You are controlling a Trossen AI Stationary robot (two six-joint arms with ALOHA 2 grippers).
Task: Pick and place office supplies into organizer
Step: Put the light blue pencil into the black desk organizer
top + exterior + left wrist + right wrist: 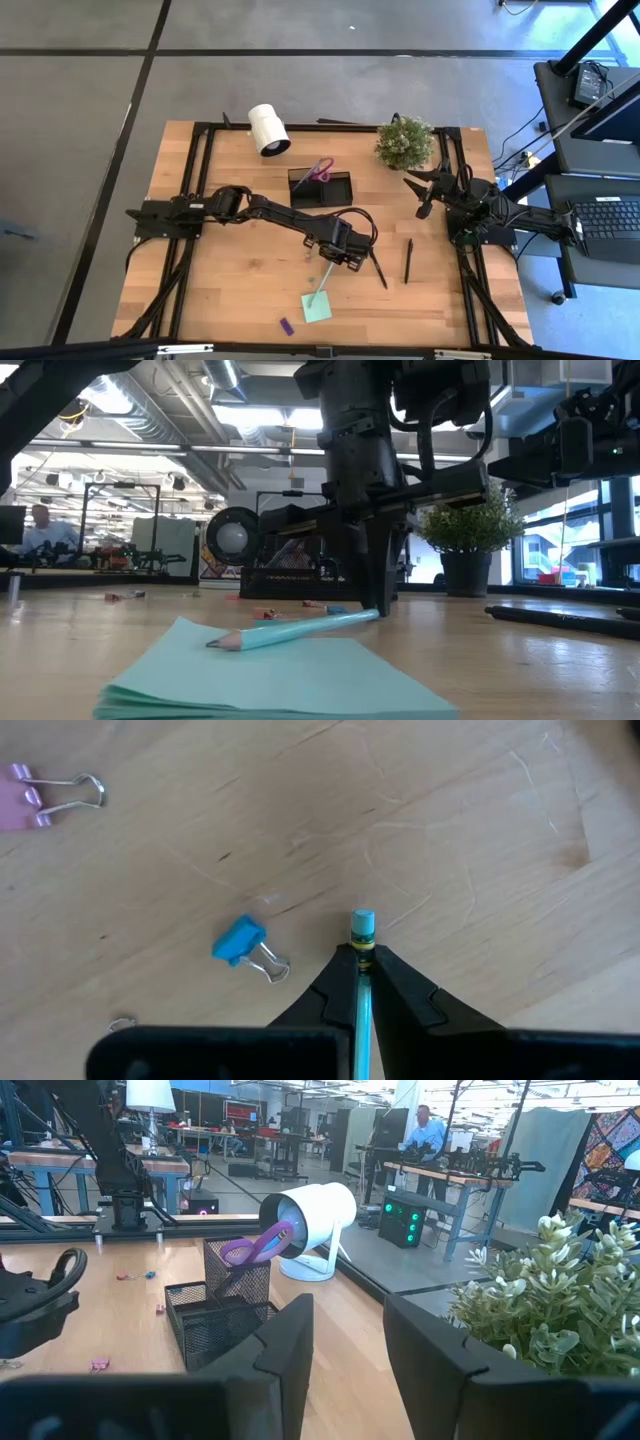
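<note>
My left gripper (pixel 335 260) stands at the table's middle, pointing down, shut on a pale blue-green pencil (pixel 320 285). The pencil's sharpened tip lies on the mint-green sticky pad (pixel 316 306). Two black pens (pixel 378 268) (pixel 408 260) lie to the right of the gripper. A small purple piece (pixel 286 326) lies near the table's near edge. The black mesh organizer (pixel 320 188) stands toward the far side with purple-handled scissors (pixel 318 170) upright in it. My right gripper (pixel 345 1350) waits open by the plant, at the table's right. My left gripper pinches the pencil between its two fingers, just behind the eraser end (pixel 362 928), which pokes out past the fingertips. The fingers (pixel 380 595) come from above, pointing down. The pencil slants a little, its sharpened tip (pixel 215 643) resting on the sticky pad (pixel 290 680).
A white lamp (pixel 268 130) and a small potted plant (pixel 405 143) stand at the far side. A blue binder clip (pixel 245 942) and a pink one (pixel 40 795) lie on the wood near my left gripper. Bare wood lies left of the pad.
</note>
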